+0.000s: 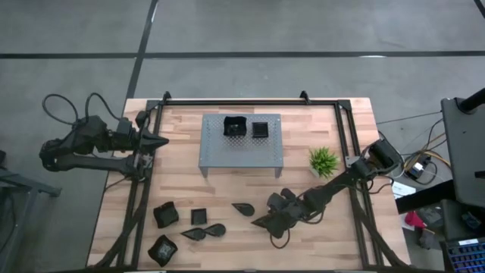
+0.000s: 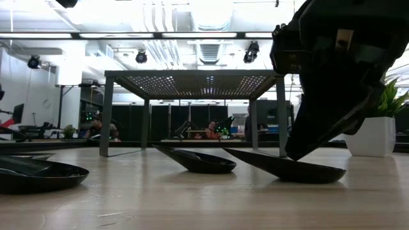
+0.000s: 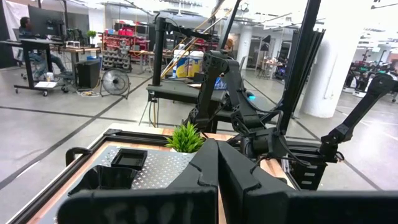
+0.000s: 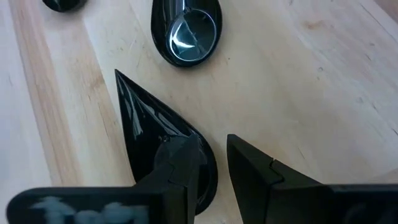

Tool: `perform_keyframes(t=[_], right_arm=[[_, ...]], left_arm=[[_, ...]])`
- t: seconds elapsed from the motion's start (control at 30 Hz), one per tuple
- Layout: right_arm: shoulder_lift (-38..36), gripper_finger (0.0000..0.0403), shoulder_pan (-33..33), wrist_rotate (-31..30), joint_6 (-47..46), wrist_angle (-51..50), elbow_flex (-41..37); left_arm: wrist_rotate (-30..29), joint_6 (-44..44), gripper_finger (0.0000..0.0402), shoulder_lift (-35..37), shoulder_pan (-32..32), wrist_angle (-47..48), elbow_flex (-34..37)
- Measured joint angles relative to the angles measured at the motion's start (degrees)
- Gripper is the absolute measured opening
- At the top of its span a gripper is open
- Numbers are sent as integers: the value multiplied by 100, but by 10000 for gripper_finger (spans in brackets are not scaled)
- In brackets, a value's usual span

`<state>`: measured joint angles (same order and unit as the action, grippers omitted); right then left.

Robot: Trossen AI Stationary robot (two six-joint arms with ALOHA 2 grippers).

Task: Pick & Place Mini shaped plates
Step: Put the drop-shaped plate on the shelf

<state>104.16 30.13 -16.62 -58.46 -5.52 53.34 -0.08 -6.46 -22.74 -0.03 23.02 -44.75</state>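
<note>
One teardrop plate, black and glossy, right at the tips of the right pincer. Lay flat on the wooden worktop, pointed end away from the pincer, rounded end under it. Stood partly open, that pincer: one finger over the plate's rounded end, the other down on bare wood just beside the rim, a strip of wood showing between them. Not clamped on anything.

Just beyond the tips, apart from the first, lay a second teardrop plate. Farther off to the pincer's side, a loose group of square plates and two more teardrop dishes. Well beyond, sat two square dishes on top of the grey perforated rack. Near the right arm, a small green plant.

Waited at the far edge of the worktop, the left pincer, fingers pressed together and holding nothing.
</note>
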Motion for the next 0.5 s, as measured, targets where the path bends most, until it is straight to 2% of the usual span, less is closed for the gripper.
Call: perform_keyframes(t=[0.5], right_arm=[[0,82,49,4,-21,81,-62]], left_arm=[[1,0,0,0,0,1,0]])
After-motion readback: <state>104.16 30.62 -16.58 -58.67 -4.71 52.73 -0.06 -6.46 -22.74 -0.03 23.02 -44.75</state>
